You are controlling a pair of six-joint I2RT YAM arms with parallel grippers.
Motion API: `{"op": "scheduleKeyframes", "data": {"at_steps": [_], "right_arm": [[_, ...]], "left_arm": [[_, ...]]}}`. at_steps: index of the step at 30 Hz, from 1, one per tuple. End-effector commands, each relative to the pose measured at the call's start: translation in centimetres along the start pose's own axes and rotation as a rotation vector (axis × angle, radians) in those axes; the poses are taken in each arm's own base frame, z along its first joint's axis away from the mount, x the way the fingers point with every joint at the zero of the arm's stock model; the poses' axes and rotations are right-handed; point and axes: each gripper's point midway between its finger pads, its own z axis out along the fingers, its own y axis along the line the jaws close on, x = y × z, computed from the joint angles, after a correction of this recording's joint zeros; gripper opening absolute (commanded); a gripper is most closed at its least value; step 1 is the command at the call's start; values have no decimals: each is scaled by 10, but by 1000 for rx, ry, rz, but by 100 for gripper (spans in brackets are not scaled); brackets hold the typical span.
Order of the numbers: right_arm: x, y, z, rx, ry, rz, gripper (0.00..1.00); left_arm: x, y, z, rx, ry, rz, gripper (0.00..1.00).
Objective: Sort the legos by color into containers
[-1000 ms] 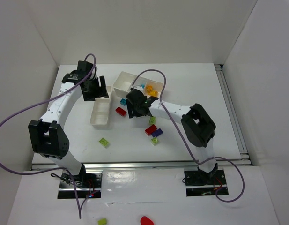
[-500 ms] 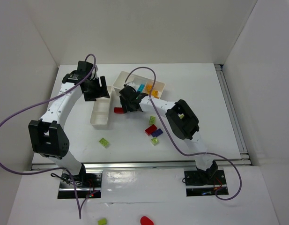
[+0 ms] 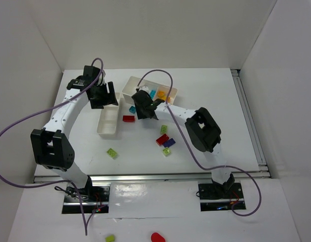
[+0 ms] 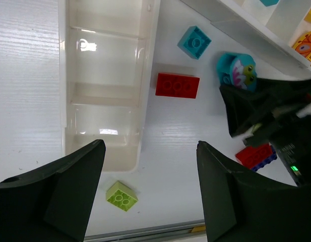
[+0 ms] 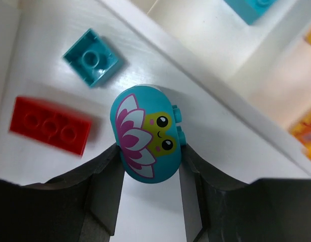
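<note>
Right fingers [image 5: 102,176] clasp the rounded cyan brick [image 5: 147,133] by its smooth sides, red brick [image 5: 49,131] at its nine o'clock: light, rigid, probably slippery. Left fingers [image 4: 69,176] hang spread, empty.

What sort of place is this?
Probably a robot lab: plain white panels enclose a white table, two white-and-black robot arms bolted at its edge, small coloured plastic bricks scattered.

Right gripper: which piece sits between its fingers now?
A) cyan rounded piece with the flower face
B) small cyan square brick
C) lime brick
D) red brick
A: the right wrist view shows both fingers against the sides of the cyan rounded piece.
</note>
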Motion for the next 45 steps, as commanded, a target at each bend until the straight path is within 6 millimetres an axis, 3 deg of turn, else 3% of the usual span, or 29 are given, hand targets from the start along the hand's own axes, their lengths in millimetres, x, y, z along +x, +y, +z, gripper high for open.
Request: {"op": "scheduleKeyframes", "data": {"at_steps": [1, 2, 5, 8, 13, 14, 15, 16, 17, 18, 20, 24, 25, 27, 28, 30, 31, 32, 34, 35, 39, 45], "right_arm": [[-69, 12, -77, -67, -187, 45, 40], [-80, 5, -89, -43, -218, 56, 40], [-94, -8, -98, -3, -245, 74, 40], [-113, -22, -96, 17, -268, 96, 40], [-136, -45, -68, 73, -291, 90, 40], [-153, -49, -68, 64, -317, 101, 40], [-155, -47, -64, 64, -316, 101, 40], [-151, -51, -47, 71, -290, 87, 40], [-165, -54, -48, 72, -314, 101, 40], [-158, -50, -35, 61, -288, 83, 40], [-167, -54, -31, 66, -299, 93, 41], [-171, -59, -29, 76, -294, 79, 82], [-178, -67, -40, 88, -313, 80, 89], [-182, -75, -51, 92, -331, 92, 89], [-196, -85, -75, 91, -373, 113, 89], [-202, -99, -103, 100, -406, 142, 89], [-193, -108, -96, 119, -384, 143, 89], [-202, -114, -121, 127, -424, 168, 89], [-192, -134, -129, 154, -410, 192, 89], [-197, -143, -149, 162, -434, 216, 89], [-175, -163, -168, 196, -404, 240, 87], [-144, -191, -172, 259, -335, 295, 87]], "left_arm": [[-9, -3, -6, 15, -33, -11, 82], [-9, -3, -6, 15, -33, -11, 82], [-11, -5, -5, 25, -33, -1, 82], [-9, -10, -5, 39, -26, 8, 82], [10, -29, 17, 52, 41, 57, 83], [11, -35, 18, 63, 36, 71, 85], [17, -41, 23, 66, 57, 86, 85], [15, -42, 25, 67, 56, 76, 85], [19, -47, 32, 69, 70, 88, 86], [18, -52, 33, 75, 69, 96, 86], [18, -56, 43, 75, 81, 94, 86], [15, -70, 60, 59, 78, 142, 87], [19, -69, 74, 33, 96, 163, 87], [18, -72, 80, 26, 99, 171, 87], [16, -76, 83, 24, 86, 180, 86], [14, -74, 95, 8, 87, 180, 86], [17, -77, 100, 11, 92, 188, 86], [14, -76, 103, 0, 85, 198, 84], [12, -75, 116, -12, 81, 198, 84], [11, -76, 119, -11, 81, 212, 84], [7, -73, 139, -30, 75, 237, 84], [1, -60, 163, -98, 43, 269, 84]]}}
